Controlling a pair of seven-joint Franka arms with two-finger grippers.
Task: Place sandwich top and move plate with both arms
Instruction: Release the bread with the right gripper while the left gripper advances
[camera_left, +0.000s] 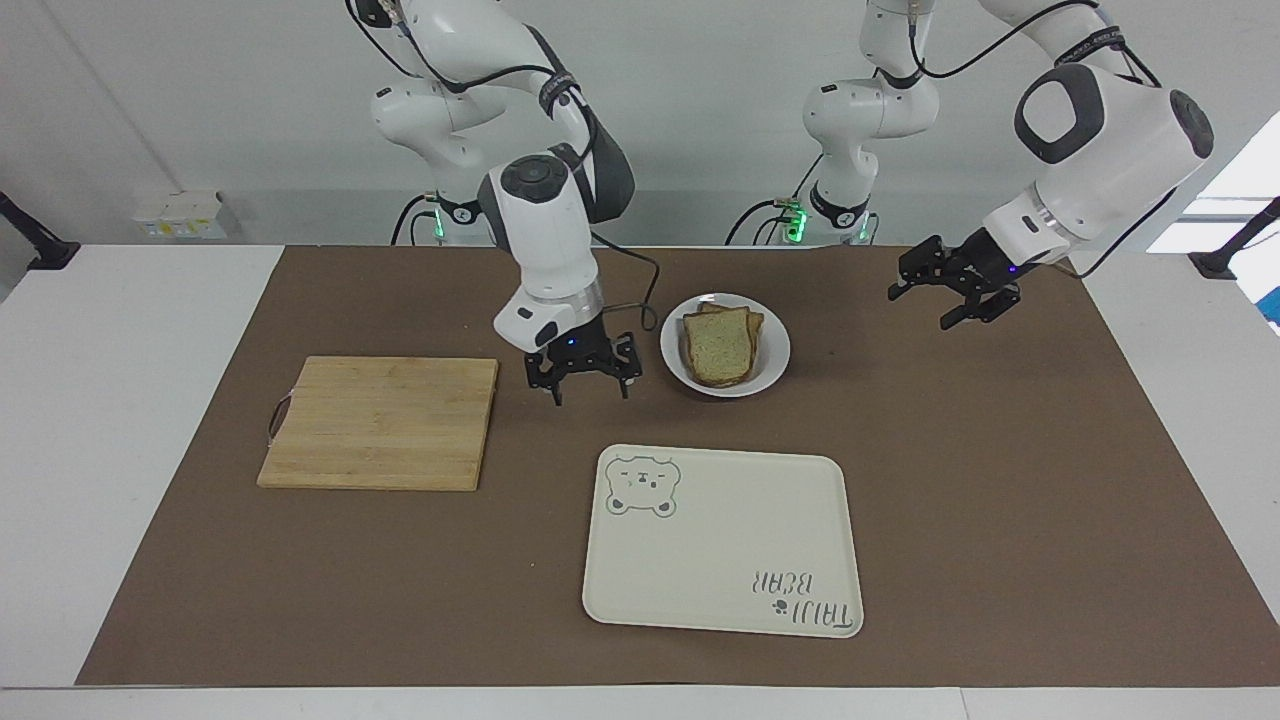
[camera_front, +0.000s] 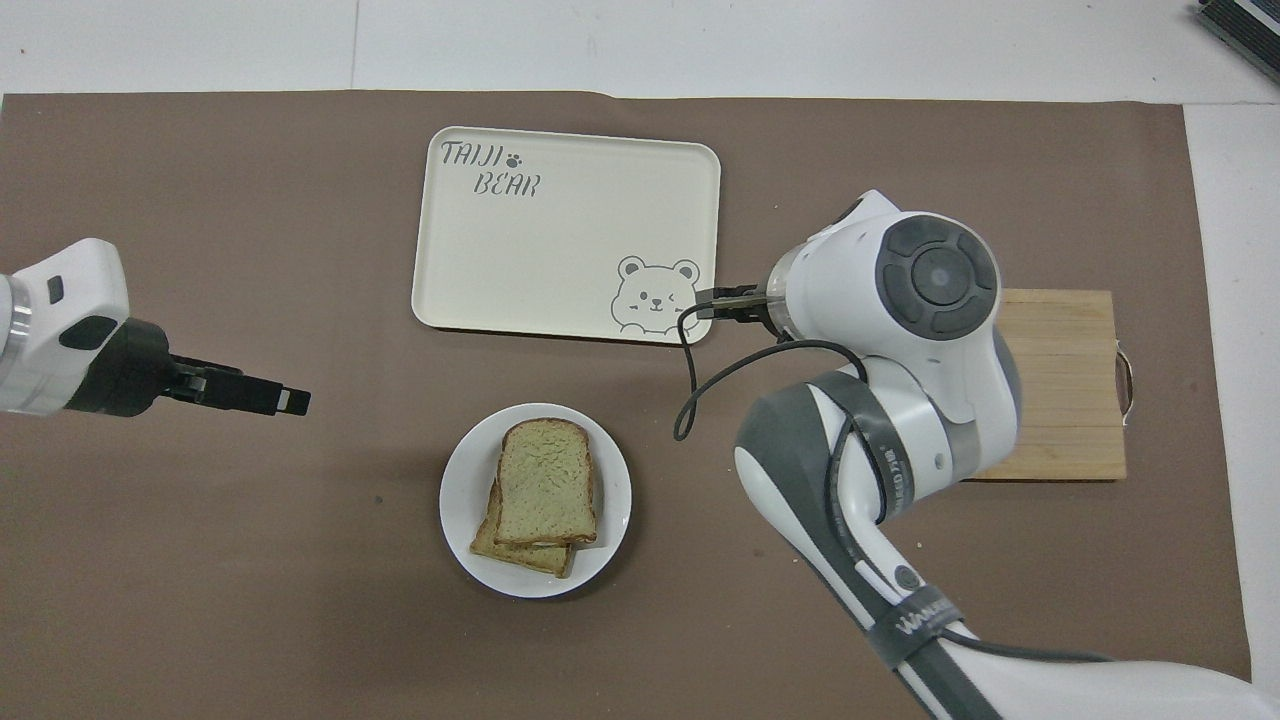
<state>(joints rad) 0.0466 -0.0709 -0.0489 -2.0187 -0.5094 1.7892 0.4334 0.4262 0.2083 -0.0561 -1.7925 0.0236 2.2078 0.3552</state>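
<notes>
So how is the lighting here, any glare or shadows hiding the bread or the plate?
Facing view: even, soft light; the bread and plate read clearly, and the right gripper throws only a faint shadow on the mat. Overhead view: no glare on the plate, but the right arm's bulk covers part of the cutting board.

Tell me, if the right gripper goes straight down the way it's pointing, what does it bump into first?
Probably the tray's edge. The right gripper points down, open, between the cutting board and the tray; the tray's edge lies just beneath it.
</notes>
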